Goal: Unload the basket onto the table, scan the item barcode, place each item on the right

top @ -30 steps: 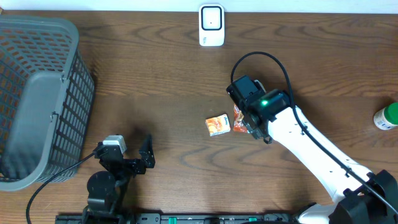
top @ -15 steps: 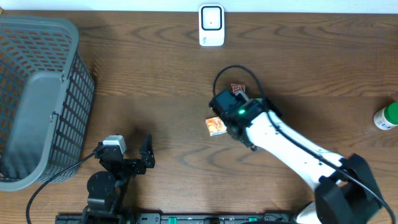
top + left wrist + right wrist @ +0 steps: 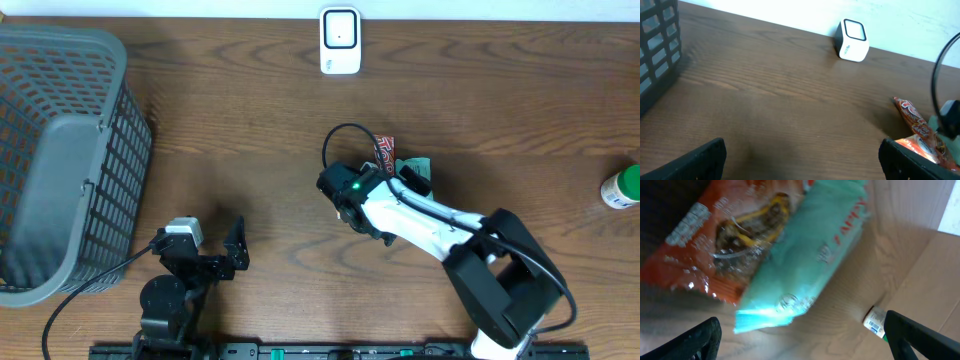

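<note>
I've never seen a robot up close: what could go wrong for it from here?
The right claw hangs open over an orange packet and a teal packet that overlap, so it might pinch both or slip on the glossy wrap. No barcode shows on either, so the item could reach the scanner facing wrongly.

Table (image 3: 250,130): brown wood, grain visible, smooth, low sheen.
Basket (image 3: 130,150): grey moulded plastic lattice, matt.
Scanner (image 3: 340,40): white plastic, glossy face.
Orange packet (image 3: 725,245): crinkled plastic film, shiny, glare spots.
Teal packet (image 3: 810,255): similar film, glossy.
Right arm shell (image 3: 420,215): white, smooth plastic.
</note>
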`<state>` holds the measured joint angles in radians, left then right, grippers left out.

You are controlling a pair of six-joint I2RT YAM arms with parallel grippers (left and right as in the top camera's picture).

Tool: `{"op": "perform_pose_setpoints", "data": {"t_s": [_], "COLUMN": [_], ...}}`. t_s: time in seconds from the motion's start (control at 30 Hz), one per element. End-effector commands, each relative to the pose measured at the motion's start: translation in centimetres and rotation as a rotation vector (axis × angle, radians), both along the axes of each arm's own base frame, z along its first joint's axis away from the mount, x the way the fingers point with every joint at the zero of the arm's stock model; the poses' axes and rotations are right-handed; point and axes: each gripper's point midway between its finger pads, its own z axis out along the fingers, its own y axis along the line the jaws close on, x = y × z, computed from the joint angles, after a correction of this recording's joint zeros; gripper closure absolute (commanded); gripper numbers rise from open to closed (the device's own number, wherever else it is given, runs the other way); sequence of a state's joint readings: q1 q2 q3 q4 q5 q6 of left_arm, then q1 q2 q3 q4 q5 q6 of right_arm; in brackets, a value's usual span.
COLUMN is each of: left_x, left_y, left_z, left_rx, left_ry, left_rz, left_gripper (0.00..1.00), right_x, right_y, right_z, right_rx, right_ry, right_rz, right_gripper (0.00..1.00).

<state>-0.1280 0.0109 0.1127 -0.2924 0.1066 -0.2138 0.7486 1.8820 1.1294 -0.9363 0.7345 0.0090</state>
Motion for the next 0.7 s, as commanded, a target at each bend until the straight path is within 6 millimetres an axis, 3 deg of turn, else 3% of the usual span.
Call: {"op": "perform_pose_setpoints", "data": {"t_s": [0.0, 0.2, 0.4, 0.67], "left_x": [-0.2, -0.2, -0.2, -0.2], "left_y": [-0.1, -0.1, -0.1, -0.1], "left_z": [-1.2, -1.2, -1.2, -1.2], "left_rx": [-0.008, -0.008, -0.008, -0.008], "left_ry": [0.038, 0.038, 0.038, 0.038], "left_rz": [-0.007, -0.007, -0.007, -0.007], "left_gripper": [0.02, 0.02, 0.02, 0.02], "right_x": [0.0, -0.2, 0.2, 2.0], "right_y": [-0.2, -0.5, -0.3, -1.1], "right_z": [-1.2, -3.2, -4.1, -4.3], "right_rx": [-0.051, -0.087, -0.081, -0.046], "right_ry": [0.016, 0.055, 0.042, -0.008], "right_rz": [0.015, 0.014, 0.013, -0.026], "right_gripper": [0.02, 0.12, 0.36, 0.42]}}
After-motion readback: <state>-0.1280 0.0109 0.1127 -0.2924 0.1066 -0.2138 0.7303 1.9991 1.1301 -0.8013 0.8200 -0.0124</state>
